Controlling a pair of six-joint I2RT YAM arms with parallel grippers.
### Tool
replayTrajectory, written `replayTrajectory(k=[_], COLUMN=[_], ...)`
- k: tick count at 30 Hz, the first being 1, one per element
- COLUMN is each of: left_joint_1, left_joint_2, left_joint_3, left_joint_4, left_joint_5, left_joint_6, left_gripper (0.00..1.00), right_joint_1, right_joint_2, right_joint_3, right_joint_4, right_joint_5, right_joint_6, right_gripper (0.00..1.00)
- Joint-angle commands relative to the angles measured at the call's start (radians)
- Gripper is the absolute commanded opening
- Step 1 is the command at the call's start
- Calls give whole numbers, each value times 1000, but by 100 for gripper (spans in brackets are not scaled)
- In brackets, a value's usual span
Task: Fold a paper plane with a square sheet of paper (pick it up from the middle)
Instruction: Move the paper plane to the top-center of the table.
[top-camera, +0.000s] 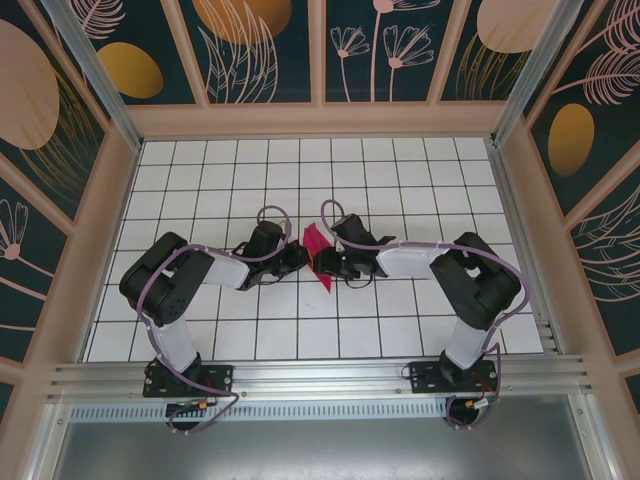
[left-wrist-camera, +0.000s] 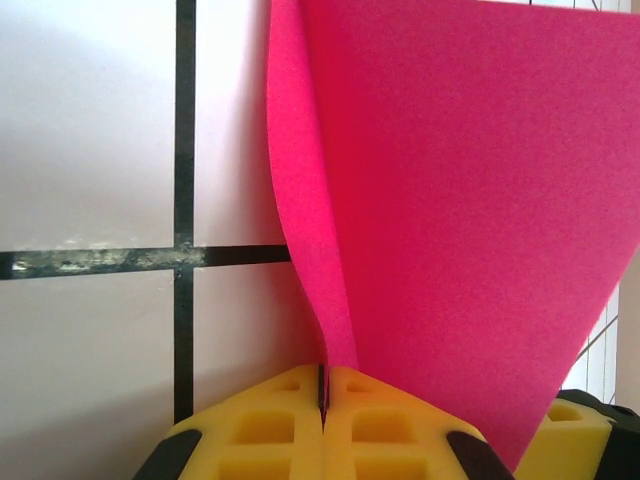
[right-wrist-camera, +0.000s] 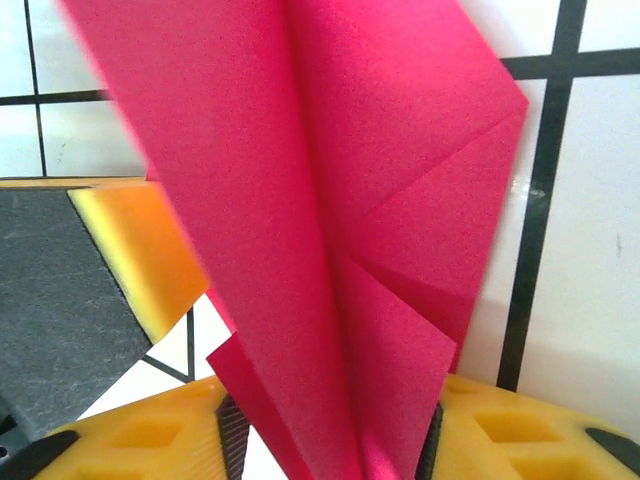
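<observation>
- Yellow pads (left-wrist-camera: 270, 430) of the left gripper (left-wrist-camera: 322, 395) sit bottom centre of the left wrist view. They're pressed together with the edge of the paper (left-wrist-camera: 450, 200) pinched in the seam, so that side has a firm hold.
- From there the sheet rises up and fans out to the upper right of that frame, curving a bit at the pinch.
- Right gripper (right-wrist-camera: 335, 435) is at the bottom of the right wrist view, with its jaws apart, one pad either side of the folded paper. I can't see them squeezing it, so I'd call it straddling rather than holding.
- Main crease there runs from the gap between the jaws straight up to the top of the frame, so the long axis lies along the gripper's reach, not across it.
- From the top camera, the paper is dead centre on the tiled floor (top-camera: 400, 180), with the left gripper touching it from the left and the right one from the right. Its point aims at the bottom of the frame.
- My guess is the next move depends on the right jaws meeting on that crease and not on a loose flap.
</observation>
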Motion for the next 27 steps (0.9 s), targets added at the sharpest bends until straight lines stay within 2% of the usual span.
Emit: replayTrajectory(k=[1,9,16,22,27], left_joint_1=[9,8,8,26,60], left_joint_2=[-9,-23,-41,-91,-196], left_joint_3=[13,20,27,35,33], left_joint_4=[-55,-99,-121,-189,-298], left_joint_5=[4,-15,-13,-61,-162], left_joint_6=[0,24,39,53,75], left_gripper=[1,5,11,25,43], right_joint_1=[6,9,27,46,47], right_joint_2=[20,22,52,57,24], right_joint_3=[23,42,87,146,180], right_joint_4=[-46,-79,-106,-166,-244], right_joint_5=[64,121,149,218,323], right_joint_6=[-8,2,-15,-23,-27], right_gripper=[42,24,23,7,4])
